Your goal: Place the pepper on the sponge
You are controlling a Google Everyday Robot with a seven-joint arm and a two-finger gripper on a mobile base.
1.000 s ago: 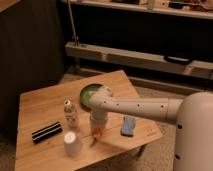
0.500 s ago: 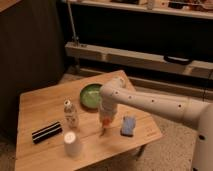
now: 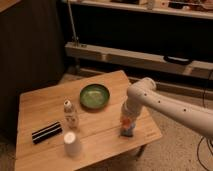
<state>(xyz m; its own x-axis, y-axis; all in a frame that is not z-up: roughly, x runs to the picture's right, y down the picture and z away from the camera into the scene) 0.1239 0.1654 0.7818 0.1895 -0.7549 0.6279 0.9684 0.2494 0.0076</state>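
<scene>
My gripper (image 3: 126, 123) hangs at the end of the white arm over the right part of the wooden table (image 3: 45, 105). It is shut on the pepper (image 3: 124, 120), of which only a bit of orange-red shows between the fingers. Directly beneath lies the blue sponge (image 3: 129, 133), mostly hidden by the gripper, with a blue edge showing close to the table's right front edge. I cannot tell whether the pepper touches the sponge.
A round green bowl (image 3: 94, 95) sits at the back middle of the table. A small bottle (image 3: 70, 115), a white cup (image 3: 71, 144) and a black block with white stripes (image 3: 46, 133) stand on the left half. Metal shelving runs behind the table.
The arm has swung to the right with the pepper, from the table's middle near the bowl to a spot over the sponge, and now hides most of the sponge.
</scene>
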